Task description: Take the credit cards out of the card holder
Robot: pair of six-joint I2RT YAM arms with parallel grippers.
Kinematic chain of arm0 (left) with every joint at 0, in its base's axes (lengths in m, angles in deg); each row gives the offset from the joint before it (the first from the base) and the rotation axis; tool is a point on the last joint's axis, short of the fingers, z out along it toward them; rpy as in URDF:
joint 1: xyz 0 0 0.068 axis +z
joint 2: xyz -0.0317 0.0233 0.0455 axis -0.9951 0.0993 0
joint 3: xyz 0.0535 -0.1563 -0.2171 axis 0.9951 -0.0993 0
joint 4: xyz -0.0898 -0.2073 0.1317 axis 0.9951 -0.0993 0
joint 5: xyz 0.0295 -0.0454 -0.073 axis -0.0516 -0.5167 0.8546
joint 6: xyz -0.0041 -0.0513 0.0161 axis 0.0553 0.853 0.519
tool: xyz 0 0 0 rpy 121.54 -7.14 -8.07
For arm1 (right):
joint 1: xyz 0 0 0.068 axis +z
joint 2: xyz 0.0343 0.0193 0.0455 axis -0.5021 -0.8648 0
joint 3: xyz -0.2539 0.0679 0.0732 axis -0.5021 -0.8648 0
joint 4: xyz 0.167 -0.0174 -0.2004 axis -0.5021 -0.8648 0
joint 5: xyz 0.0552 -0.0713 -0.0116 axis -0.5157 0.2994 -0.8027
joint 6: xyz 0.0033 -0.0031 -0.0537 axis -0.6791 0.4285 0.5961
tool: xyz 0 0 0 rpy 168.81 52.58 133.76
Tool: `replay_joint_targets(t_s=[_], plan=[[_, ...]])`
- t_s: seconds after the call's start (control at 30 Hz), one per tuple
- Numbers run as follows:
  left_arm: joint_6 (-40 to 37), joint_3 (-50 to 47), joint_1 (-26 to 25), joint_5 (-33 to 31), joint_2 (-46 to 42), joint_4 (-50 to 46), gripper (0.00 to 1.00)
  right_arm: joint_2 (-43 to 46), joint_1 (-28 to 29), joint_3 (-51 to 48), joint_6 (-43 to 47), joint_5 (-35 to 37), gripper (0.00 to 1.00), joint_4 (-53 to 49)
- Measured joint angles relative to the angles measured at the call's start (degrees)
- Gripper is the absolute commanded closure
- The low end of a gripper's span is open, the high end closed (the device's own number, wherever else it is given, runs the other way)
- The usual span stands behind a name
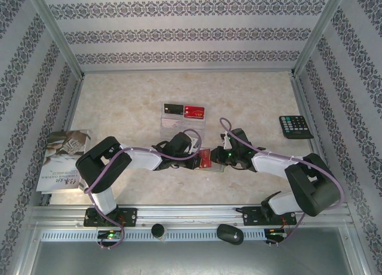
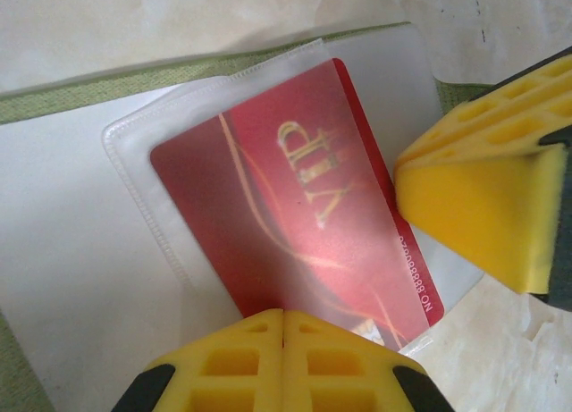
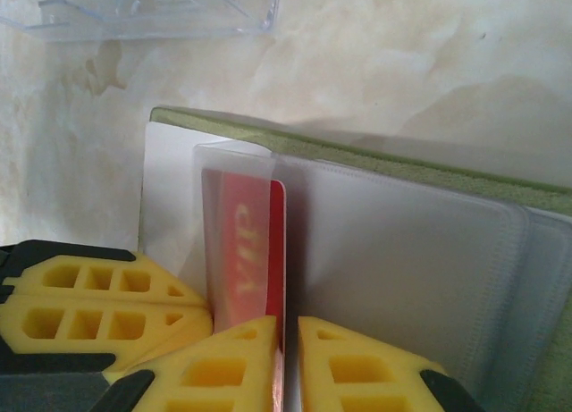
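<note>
At mid-table, the olive-green fabric folding card holder (image 3: 357,148) lies open, a red plastic VIP card (image 2: 295,206) skewed partly out of its clear plastic sleeve (image 3: 402,251). Probably to anchor it, the left gripper (image 2: 284,358) is clamped on the sleeve's edge, while the right gripper (image 3: 286,367) straddles the card's edge with its jaws narrow; whether it is pinching the card I cannot tell. Both arms fold inward, forearms low, wrists facing.

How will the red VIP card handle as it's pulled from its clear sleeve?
The red card probably stays stiff: its edges look straight. Its smooth face may slip from the right gripper. The thin clear sleeve likely flexes and drags along.
</note>
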Motion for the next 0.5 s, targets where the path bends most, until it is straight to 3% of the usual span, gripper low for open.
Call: replay_joint_targets(t_s=[0.5], plan=[[0.0,0.0,0.0,0.04,0.07,0.11,1.0,-2.99,-0.35,-0.02,-0.11,-2.75,0.84,2.91]])
